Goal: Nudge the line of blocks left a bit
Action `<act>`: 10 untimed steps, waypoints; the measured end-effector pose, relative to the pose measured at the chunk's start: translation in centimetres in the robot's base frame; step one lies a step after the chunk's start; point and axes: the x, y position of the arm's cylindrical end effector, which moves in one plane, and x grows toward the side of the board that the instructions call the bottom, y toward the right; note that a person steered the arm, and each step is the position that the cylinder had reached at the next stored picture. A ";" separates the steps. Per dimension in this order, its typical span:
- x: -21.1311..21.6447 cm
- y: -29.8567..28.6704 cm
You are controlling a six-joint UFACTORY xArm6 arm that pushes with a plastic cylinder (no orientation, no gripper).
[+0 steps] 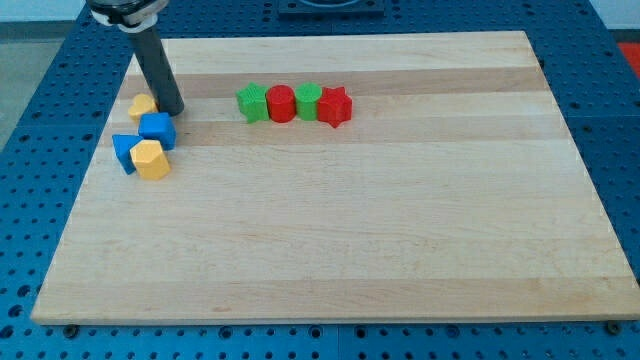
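A line of blocks lies near the view's top centre: a green star-shaped block (252, 102), a red cylinder (281, 103), a green cylinder (307, 100) and a red star-shaped block (335, 106), touching side by side. My tip (174, 109) rests on the board well to the left of the line, beside a cluster of other blocks. The rod rises up and to the left out of the view's top.
A cluster sits at the view's left: a yellow block (143, 107) just left of my tip, a blue cube (157, 129), a blue triangular block (124, 152) and a yellow hexagonal block (150, 159). The wooden board (340, 240) lies on a blue perforated table.
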 end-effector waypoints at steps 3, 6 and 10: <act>-1.7 4.3; -11.5 12.2; -1.5 28.0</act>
